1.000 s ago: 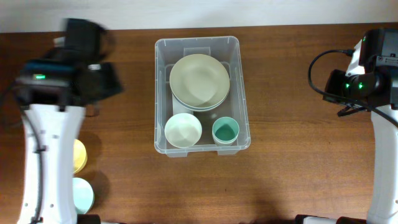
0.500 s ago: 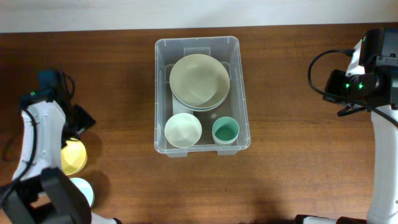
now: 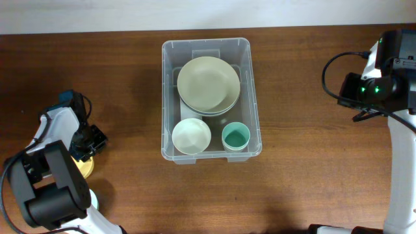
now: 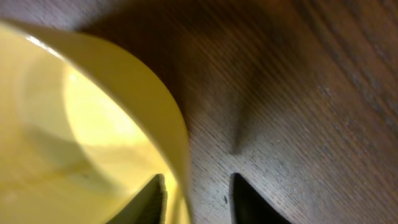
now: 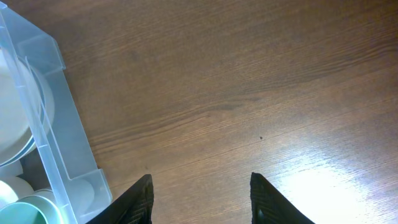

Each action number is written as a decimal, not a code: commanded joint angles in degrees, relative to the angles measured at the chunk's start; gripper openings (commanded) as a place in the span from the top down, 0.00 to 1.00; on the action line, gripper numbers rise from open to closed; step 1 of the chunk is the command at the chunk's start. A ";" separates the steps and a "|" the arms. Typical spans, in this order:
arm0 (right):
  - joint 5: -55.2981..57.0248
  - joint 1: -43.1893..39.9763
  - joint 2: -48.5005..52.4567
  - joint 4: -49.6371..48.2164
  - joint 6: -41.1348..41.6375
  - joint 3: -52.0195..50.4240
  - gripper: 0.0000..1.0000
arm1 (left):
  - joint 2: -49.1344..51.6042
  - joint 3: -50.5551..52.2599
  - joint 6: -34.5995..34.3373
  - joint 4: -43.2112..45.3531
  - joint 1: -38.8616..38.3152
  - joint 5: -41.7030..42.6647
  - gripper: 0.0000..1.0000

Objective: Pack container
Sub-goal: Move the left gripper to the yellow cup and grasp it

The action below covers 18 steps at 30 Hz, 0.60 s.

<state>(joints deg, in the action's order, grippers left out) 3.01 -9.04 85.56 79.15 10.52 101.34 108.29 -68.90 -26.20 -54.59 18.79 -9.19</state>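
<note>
Overhead: the container (image 3: 167, 97) sits mid-desk (image 3: 292, 188), holding a large pale bowl (image 3: 208, 81), a small pale bowl (image 3: 191, 135) and a teal cup (image 3: 236, 136).

Left wrist: the left claw (image 4: 198, 199) straddles the rim of a yellow bowl (image 4: 74, 124) — one finger inside, one outside, not yet pinching.

Right wrist: the right claw (image 5: 199, 202) stands wide over the desk — container at the left edge.

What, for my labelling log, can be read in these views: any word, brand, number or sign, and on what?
No text is readable. The pale label on the base of the clear container is too small to read; nothing else shows print.
</note>
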 commanded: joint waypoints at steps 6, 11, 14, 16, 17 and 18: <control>0.28 -0.35 0.11 -0.07 0.50 -0.20 0.54 | 0.11 -9.64 1.88 -3.78 -0.70 0.85 0.99; 0.28 -0.35 0.11 -0.04 0.50 -0.20 0.54 | -3.50 -19.45 1.86 -10.95 -5.16 0.90 0.99; 0.28 -0.35 0.11 -0.07 0.50 -0.20 0.54 | -7.37 -24.11 1.86 -13.49 -9.88 2.05 1.00; 0.28 -0.35 0.11 -0.07 0.50 -0.20 0.54 | -10.23 -26.64 1.88 -14.05 -14.10 3.48 1.00; 0.28 -0.35 0.11 -0.07 0.50 -0.20 0.54 | -11.67 -27.63 1.84 -14.03 -16.55 3.89 1.00; 0.28 -0.35 0.11 -0.07 0.50 -0.20 0.54 | -12.94 -28.33 1.84 -13.88 -18.97 3.85 0.99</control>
<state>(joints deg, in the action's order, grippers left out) 3.01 -9.04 85.56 79.20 10.52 101.34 102.02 -93.49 -25.06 -68.12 6.28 -7.55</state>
